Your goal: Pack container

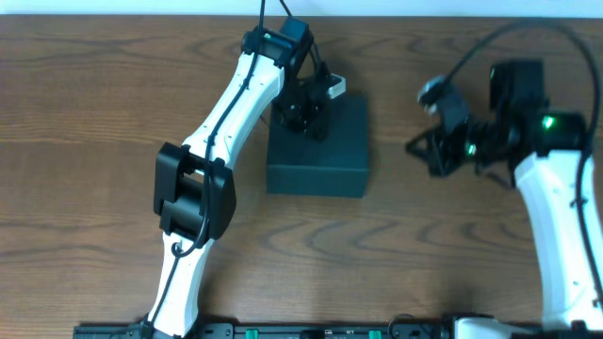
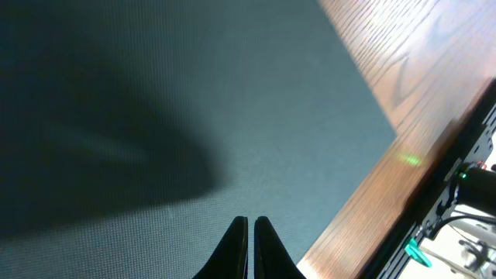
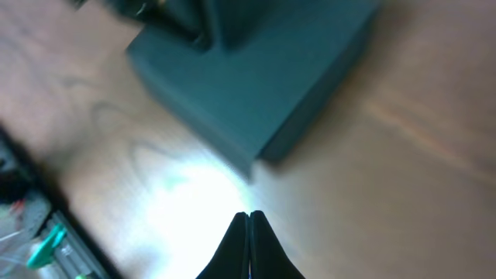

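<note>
The container point(image 1: 318, 151) is a dark teal-green square box on the wooden table, its lid down. My left gripper point(image 1: 303, 118) is shut and empty, hovering over the far part of the lid; in the left wrist view the lid point(image 2: 194, 116) fills the frame just past the closed fingertips point(image 2: 252, 223). My right gripper point(image 1: 422, 151) is shut and empty, to the right of the container and apart from it. In the right wrist view the container point(image 3: 256, 70) lies beyond the closed fingertips point(image 3: 249, 215), over bare table.
The wooden table point(image 1: 94, 113) surrounds the container. The near table edge with a black rail point(image 1: 311, 330) runs along the bottom. The left arm point(image 1: 203, 179) stretches diagonally over the table's left-middle. No snack packets show.
</note>
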{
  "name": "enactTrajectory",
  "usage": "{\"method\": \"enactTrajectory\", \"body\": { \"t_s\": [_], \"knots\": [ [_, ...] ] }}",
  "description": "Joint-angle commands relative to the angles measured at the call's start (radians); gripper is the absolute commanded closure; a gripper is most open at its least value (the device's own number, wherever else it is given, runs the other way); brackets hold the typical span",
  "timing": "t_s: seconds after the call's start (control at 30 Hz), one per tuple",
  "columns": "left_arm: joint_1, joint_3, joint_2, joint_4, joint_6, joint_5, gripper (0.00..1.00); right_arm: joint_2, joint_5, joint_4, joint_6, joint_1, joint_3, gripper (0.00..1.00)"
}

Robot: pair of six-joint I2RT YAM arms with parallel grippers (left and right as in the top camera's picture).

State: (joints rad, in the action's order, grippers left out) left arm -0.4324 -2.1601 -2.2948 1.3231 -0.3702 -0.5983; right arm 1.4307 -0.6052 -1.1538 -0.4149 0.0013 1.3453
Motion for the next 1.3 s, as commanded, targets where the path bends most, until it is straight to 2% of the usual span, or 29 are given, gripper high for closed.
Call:
{"method": "enactTrajectory", "body": {
  "t_s": [0.0, 0.17, 0.27, 0.4, 0.57, 0.7, 1.1, 1.27],
  "knots": [
    [0.014, 0.025, -0.007, -0.001, -0.060, -0.018, 0.94, -0.023, -0.184, 0.033, -0.032, 0.020, -0.140, 0.98],
    [0.006, 0.045, -0.007, 0.001, -0.080, -0.031, 0.94, -0.020, -0.395, 0.121, -0.032, 0.050, -0.341, 0.98],
    [0.006, 0.064, -0.007, -0.002, -0.094, -0.027, 0.94, -0.020, -0.457, 0.203, -0.025, 0.087, -0.435, 0.98],
    [0.008, 0.103, -0.007, -0.013, -0.106, -0.026, 0.94, -0.020, -0.456, 0.408, 0.161, 0.145, -0.541, 0.98],
    [0.006, 0.198, -0.007, -0.064, -0.109, -0.031, 0.94, -0.019, -0.340, 0.682, 0.437, 0.232, -0.652, 0.98],
    [0.006, 0.282, -0.007, -0.103, -0.109, -0.045, 0.94, -0.019, -0.266, 0.845, 0.602, 0.295, -0.708, 0.98],
    [0.006, 0.330, -0.007, -0.124, -0.108, -0.076, 0.94, -0.013, 0.158, 1.001, 0.893, 0.422, -0.753, 0.98],
    [0.006, 0.330, -0.007, -0.124, -0.101, -0.076, 0.94, 0.041, 0.229, 1.072, 0.961, 0.428, -0.753, 0.98]
  ]
}}
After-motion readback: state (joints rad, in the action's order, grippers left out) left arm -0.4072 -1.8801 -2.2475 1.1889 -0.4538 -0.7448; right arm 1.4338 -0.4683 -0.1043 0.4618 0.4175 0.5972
